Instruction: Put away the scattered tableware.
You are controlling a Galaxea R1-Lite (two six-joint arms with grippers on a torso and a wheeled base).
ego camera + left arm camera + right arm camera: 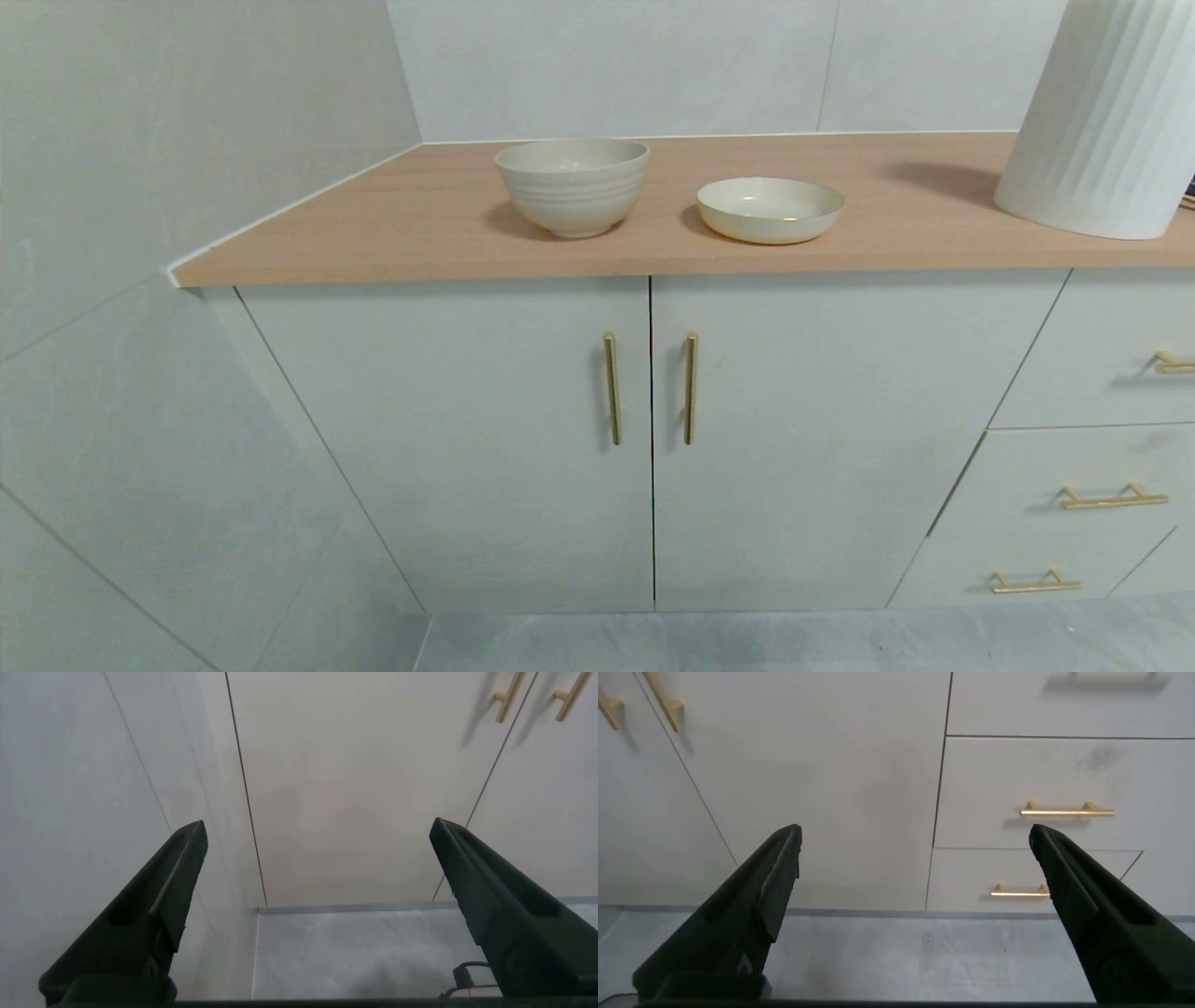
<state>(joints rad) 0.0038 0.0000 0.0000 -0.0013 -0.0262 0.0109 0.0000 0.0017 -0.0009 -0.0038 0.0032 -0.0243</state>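
The bowl [571, 187] and shallow dish [770, 209] sit near the tabletop's [373, 224] front edge. They are likely glazed, stiff and breakable, so pinch each by its rim. The left tool [318, 829] and right tool [915, 833] gape, empty.

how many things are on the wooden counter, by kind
deep bowl: 1
shallow dish: 1
tall ribbed white container: 1
total: 3

Head looks down at cabinet doors [467, 439]; wrists face them, low, close.
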